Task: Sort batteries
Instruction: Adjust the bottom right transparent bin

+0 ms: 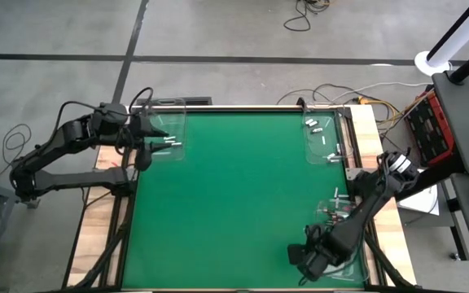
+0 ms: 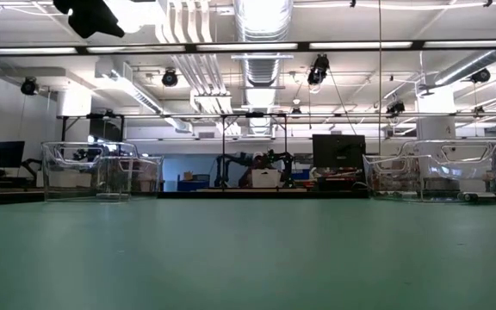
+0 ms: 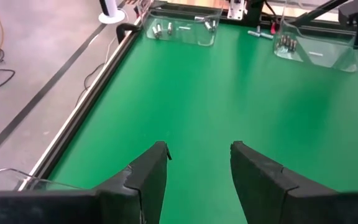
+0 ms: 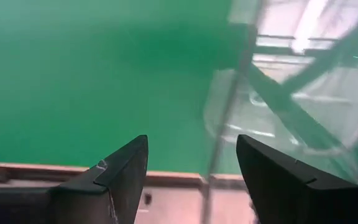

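Note:
Small whitish batteries (image 1: pixel 172 144) lie in a clear tray (image 1: pixel 165 130) at the table's far left. My left gripper (image 1: pixel 155 130) hovers open over that tray, fingers (image 3: pixel 148 177) pointing toward the right edge. More batteries (image 3: pixel 160 28) lie in the clear far-right tray (image 1: pixel 324 138). Several dark ones (image 3: pixel 284 42) sit in the clear near-right tray (image 1: pixel 340 232). My right gripper (image 1: pixel 301 256) hangs open by the near edge, just left of that tray (image 4: pixel 278 118), with nothing between its fingers.
Two loose batteries lie on the green mat (image 1: pixel 234 195) between the two right-hand trays. The mat's middle is bare. A wooden border (image 4: pixel 166 177) runs along the near edge below my right gripper. Cables and a red box (image 1: pixel 426 122) sit beyond the right edge.

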